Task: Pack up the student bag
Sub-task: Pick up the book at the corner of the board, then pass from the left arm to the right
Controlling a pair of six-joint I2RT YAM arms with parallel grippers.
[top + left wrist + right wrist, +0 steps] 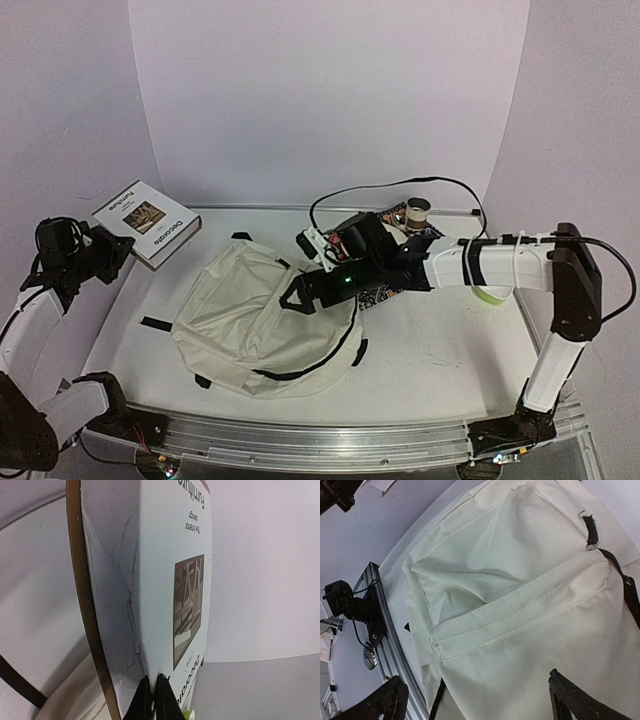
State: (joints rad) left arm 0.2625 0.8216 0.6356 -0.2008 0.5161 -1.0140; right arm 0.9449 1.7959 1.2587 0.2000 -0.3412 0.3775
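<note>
A white bench (440, 350) with two robot arms, seen from above and from each wrist. The right hand (297, 293) is open, its two dark fingers (570, 700) spread wide apart and holding nothing. Directly beneath it, filling the right wrist view, lies the student bag (250, 315), a soft cream backpack flat on the bench with a stitched front pocket (520, 615) under the gap between the fingers and a dark strap (630, 595) off to one side. Whether the fingertips touch the fabric cannot be told. The left hand (122, 246) is well away from the bag, out at the bench's far left corner. It is closed, its fingers pressed together on the near corner of a white book (147, 221). In the left wrist view the book (170, 580) rises straight ahead of the pinching fingers, showing a brown photograph and the words "Furniture" and "Decorate" on its cover. Beyond the right hand, behind its wrist, stands a small pale cylinder (417, 211), and a green object (492, 294) peeks out from under the right forearm.
</note>
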